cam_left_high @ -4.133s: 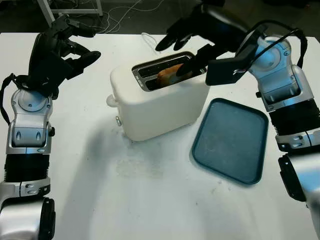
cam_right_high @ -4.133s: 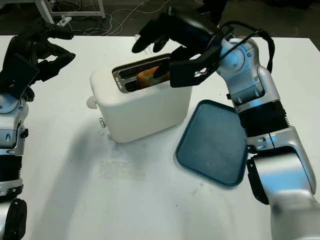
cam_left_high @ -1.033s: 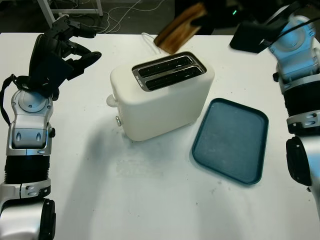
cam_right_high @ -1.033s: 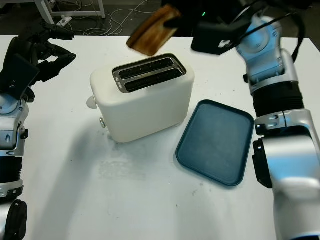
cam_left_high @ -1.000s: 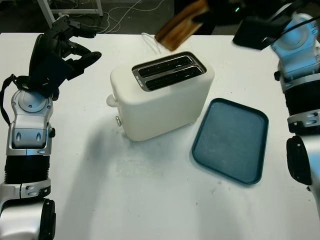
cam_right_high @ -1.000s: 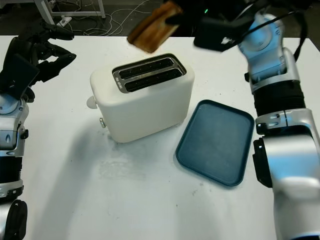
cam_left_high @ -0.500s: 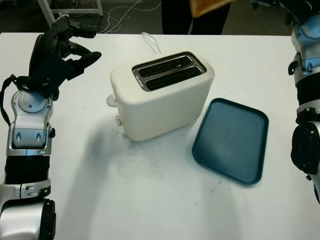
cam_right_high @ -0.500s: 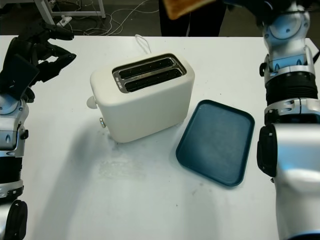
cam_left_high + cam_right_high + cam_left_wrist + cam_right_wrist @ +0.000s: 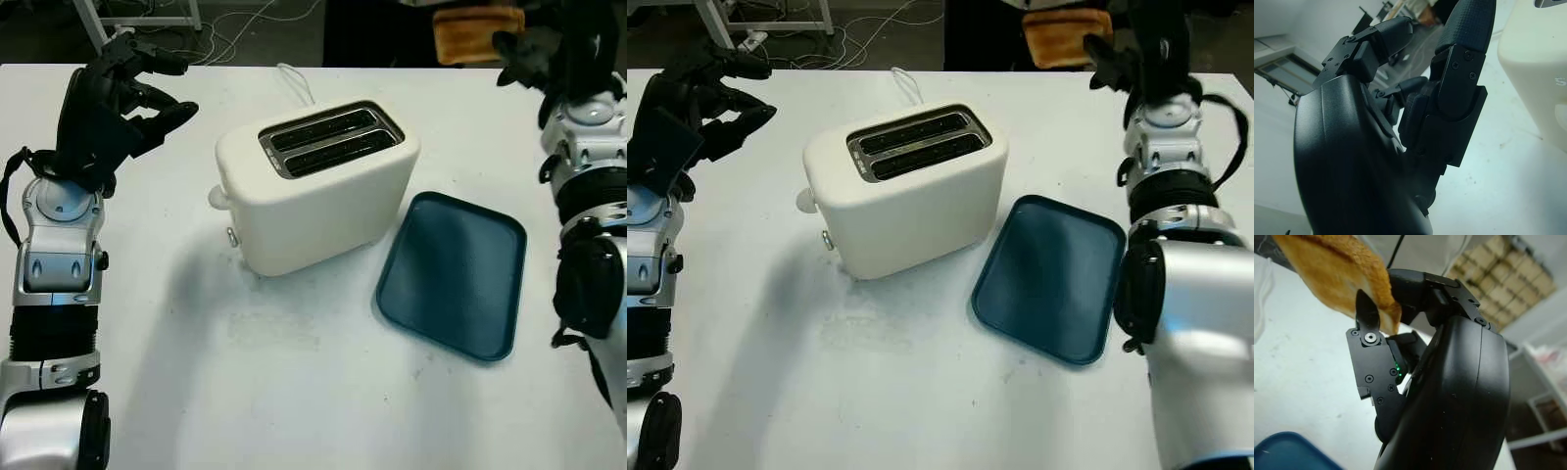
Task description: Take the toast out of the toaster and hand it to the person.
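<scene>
The toast (image 9: pixel 477 34), a golden-brown slice, is in the air beyond the table's far right edge, with my right hand (image 9: pixel 511 46) shut on one end of it. In the right wrist view the toast (image 9: pixel 1337 279) sticks out past the black fingers (image 9: pixel 1367 323). The cream toaster (image 9: pixel 318 191) stands mid-table with both slots showing dark and bare. A person in dark clothing (image 9: pixel 377 34) stands behind the far edge, just left of the toast. My left hand (image 9: pixel 122 93) is open, raised over the table's far left, apart from the toaster.
A dark blue tray (image 9: pixel 456 274) lies flat to the right of the toaster, bare inside. The toaster's white cord (image 9: pixel 297 84) runs off the far edge. Cables and a metal frame (image 9: pixel 147 20) lie on the floor behind the table.
My right hand has lifted the toast out of the toaster and swung it across to the far right edge. The left arm has stayed still.
</scene>
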`<state>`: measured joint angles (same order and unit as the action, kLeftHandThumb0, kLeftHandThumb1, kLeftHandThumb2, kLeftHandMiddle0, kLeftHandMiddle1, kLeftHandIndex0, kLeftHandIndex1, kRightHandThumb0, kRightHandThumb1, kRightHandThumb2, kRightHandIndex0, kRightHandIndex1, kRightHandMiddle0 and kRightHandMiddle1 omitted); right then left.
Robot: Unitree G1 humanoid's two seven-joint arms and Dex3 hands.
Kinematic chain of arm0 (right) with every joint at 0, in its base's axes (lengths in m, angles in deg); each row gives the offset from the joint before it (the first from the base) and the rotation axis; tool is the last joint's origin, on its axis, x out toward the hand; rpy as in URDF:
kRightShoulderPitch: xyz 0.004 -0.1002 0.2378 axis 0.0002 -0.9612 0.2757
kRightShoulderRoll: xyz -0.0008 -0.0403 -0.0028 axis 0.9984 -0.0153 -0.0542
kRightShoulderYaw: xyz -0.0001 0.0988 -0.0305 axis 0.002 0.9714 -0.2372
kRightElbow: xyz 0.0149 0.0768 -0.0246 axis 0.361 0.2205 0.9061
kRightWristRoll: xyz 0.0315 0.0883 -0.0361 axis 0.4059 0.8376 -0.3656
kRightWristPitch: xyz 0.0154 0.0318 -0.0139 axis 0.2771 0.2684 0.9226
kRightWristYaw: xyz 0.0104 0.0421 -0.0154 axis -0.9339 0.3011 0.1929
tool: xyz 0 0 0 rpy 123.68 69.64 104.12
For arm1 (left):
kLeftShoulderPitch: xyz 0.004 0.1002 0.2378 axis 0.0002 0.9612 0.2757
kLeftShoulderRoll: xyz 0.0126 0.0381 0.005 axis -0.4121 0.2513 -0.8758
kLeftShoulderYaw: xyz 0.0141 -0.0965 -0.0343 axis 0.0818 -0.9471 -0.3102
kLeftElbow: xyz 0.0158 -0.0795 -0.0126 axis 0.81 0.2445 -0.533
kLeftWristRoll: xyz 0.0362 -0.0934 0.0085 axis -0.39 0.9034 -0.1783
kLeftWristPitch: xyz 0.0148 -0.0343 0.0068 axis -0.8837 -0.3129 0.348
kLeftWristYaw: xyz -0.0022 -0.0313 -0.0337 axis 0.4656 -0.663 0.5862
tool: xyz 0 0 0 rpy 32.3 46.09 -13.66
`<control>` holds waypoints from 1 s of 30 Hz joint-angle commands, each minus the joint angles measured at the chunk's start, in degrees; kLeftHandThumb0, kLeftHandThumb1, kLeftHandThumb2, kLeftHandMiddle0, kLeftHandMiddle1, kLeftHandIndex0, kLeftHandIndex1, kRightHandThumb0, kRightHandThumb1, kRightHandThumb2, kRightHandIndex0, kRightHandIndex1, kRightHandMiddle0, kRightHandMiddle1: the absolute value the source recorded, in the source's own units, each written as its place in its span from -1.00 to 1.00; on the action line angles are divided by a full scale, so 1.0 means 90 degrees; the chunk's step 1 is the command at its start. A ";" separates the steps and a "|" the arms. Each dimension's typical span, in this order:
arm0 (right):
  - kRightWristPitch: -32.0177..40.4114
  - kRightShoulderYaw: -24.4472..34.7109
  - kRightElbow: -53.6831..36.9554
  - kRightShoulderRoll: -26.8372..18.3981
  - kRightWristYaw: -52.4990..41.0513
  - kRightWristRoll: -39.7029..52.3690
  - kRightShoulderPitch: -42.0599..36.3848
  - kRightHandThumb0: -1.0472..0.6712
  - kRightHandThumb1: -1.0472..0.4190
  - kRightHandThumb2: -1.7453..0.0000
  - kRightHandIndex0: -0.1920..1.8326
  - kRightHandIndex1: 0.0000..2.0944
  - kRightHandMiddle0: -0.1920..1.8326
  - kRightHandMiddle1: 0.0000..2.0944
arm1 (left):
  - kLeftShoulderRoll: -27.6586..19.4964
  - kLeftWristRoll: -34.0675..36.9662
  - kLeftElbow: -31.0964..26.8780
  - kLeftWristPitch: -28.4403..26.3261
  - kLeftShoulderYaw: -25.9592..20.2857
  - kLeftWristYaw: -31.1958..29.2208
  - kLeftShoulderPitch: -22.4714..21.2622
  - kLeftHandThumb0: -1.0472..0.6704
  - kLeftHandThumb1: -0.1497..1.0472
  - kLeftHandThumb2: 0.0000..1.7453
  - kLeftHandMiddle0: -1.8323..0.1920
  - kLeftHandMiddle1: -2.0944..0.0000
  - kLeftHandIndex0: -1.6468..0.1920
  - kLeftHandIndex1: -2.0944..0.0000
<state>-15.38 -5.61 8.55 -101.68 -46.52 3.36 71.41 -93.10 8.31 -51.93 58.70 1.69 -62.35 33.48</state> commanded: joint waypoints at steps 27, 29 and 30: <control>0.0192 0.0740 0.0238 0.0645 -0.0409 0.0752 -0.0551 0.09 -0.83 0.64 -0.13 0.67 -0.61 0.67 | -0.0047 0.0168 0.0231 0.0140 0.0004 -0.0064 -0.0016 -0.88 0.79 -0.96 0.42 -0.17 0.39 -0.01; 0.0147 0.0734 0.0214 0.0656 -0.0462 0.0746 -0.0537 0.08 -0.83 0.65 -0.09 0.67 -0.55 0.67 | -0.0040 0.0167 0.0225 0.0144 0.0005 -0.0067 -0.0026 -0.88 0.79 -0.96 0.43 -0.17 0.39 -0.01; 0.0149 0.0766 0.0213 0.0656 -0.0483 0.0780 -0.0523 0.08 -0.83 0.64 -0.10 0.67 -0.55 0.67 | -0.0035 0.0158 0.0193 0.0101 0.0009 -0.0060 -0.0028 -0.88 0.79 -0.96 0.43 -0.17 0.40 -0.01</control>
<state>-12.61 1.22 10.81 -96.16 -50.54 9.82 66.04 -93.03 9.45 -49.92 59.04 1.61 -62.76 33.47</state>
